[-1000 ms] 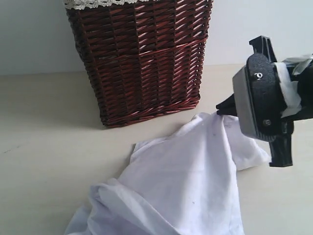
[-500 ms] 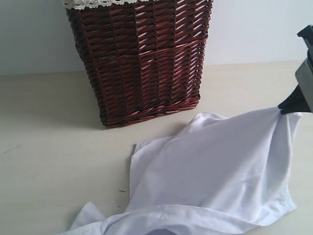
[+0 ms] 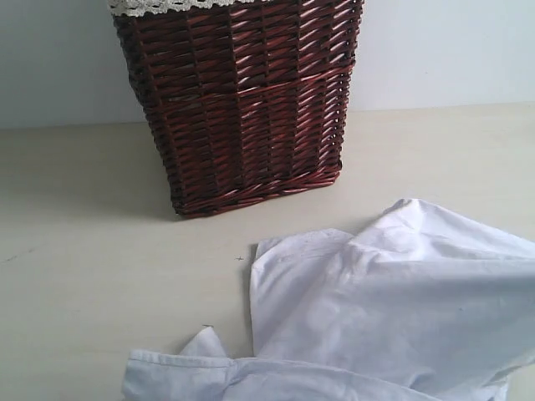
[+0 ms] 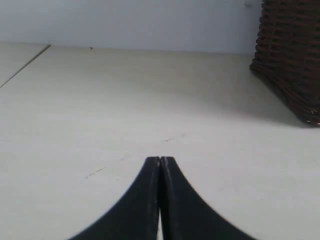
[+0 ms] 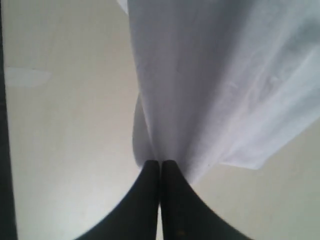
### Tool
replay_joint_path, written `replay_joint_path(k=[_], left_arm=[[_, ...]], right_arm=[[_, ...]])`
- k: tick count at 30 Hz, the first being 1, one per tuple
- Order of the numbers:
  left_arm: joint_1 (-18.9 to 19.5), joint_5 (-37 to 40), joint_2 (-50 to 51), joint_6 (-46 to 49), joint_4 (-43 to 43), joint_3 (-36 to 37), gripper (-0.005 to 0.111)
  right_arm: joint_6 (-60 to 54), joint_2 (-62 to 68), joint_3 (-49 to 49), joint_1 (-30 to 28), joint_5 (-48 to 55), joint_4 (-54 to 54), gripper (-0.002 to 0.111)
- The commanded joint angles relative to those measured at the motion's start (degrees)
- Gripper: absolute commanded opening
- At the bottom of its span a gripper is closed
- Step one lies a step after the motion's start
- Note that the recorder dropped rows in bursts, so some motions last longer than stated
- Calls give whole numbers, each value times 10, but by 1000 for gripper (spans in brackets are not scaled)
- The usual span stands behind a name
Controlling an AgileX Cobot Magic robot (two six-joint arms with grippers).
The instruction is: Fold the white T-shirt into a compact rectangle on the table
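My right gripper (image 5: 160, 162) pinches the white T-shirt (image 3: 393, 301), the left gripper (image 4: 160, 159) is closed and empty; I should pull gently to spread it flat on the table (image 3: 84, 251).

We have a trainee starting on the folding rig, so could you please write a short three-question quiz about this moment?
1. True or false: the left end effector is shut on the white T-shirt.
2. Multiple choice: in the exterior view, the wicker basket is A) standing on the shirt, B) upright behind the shirt and apart from it, C) tipped on its side.
3. Fill in: the right end effector is shut on ____.

Key: 1 false, it is shut on nothing, with only the table beyond it; 2 B; 3 the white T-shirt.
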State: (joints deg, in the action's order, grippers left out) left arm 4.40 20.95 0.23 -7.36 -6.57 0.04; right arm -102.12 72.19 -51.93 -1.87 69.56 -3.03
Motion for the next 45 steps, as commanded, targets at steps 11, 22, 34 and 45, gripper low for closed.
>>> replay_joint_path(k=[11, 22, 34, 45], left_arm=[[2, -4, -2, 1, -1, 0, 0], [2, -4, -2, 1, -1, 0, 0], [2, -4, -2, 1, -1, 0, 0], [2, -4, -2, 1, -1, 0, 0]], right_arm=[[93, 134, -4, -3, -116, 9, 56], [-192, 204, -8, 147, -232, 809, 56], [-63, 454, -124, 239, -364, 543, 56], [-37, 470, -124, 239, -368, 512, 0]])
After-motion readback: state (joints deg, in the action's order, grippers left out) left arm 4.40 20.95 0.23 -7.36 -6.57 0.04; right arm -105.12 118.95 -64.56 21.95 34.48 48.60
